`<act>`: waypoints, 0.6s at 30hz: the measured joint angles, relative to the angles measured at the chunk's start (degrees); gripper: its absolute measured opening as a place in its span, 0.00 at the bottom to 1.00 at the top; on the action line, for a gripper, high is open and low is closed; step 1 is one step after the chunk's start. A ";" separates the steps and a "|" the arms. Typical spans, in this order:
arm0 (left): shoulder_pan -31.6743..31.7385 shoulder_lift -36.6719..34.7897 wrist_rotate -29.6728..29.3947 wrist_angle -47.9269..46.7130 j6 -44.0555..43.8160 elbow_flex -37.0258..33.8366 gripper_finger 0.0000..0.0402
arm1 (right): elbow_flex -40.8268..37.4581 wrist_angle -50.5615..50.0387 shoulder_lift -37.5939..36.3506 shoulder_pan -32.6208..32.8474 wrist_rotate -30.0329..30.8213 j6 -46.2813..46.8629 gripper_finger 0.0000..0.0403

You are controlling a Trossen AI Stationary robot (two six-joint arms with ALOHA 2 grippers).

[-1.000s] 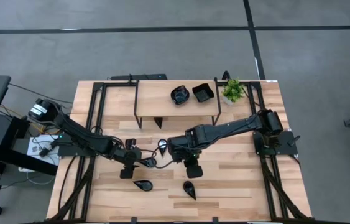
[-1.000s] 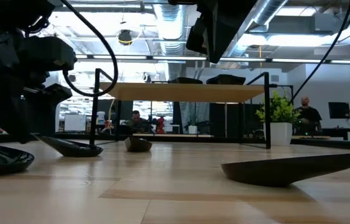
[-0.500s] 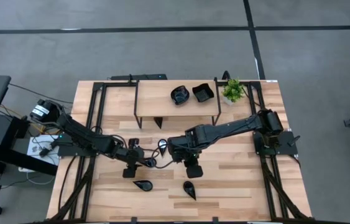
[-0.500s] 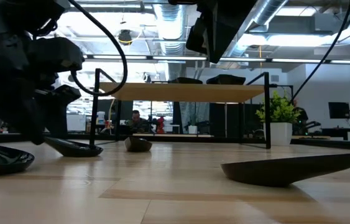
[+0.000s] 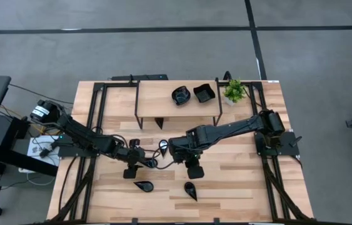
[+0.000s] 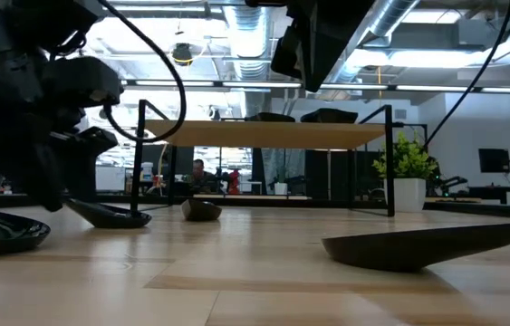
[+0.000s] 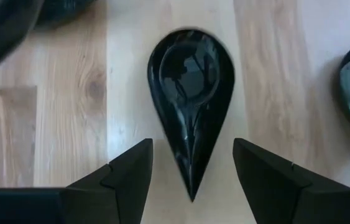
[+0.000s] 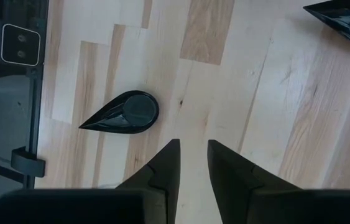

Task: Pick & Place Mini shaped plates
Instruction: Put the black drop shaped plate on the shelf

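- Left claw (image 7: 191, 171) is held spread wide above the desk (image 7: 63, 112), with nothing between its fingers (image 7: 128, 174).
- Directly ahead of and beneath that claw a teardrop plate (image 7: 191, 87) is seen lying flat on the wood; its pointed tail reaches into the gap between the two fingertips, and its round bowl lies farther out.
- The plate's long axis is judged to run straight away from the claw, across the line along which the fingers close, so a descent followed by a squeeze across the narrow tail appears to be what is called for.
- From above, the left claw (image 5: 143, 164) is placed just beside a plate near the desk's middle; two more teardrop plates (image 5: 143, 185) lie close by, towards the front edge.
- Right claw (image 8: 192, 163) is seen with its fingers narrowly parted and empty; another teardrop plate (image 8: 122, 113) lies off to one side of it, well apart.
- The left arm is judged the nearer one for the plate in question.
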 joint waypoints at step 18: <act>1.66 0.11 -0.24 4.07 3.10 -1.59 0.56 | 0.00 0.04 0.00 0.00 0.00 0.31 0.19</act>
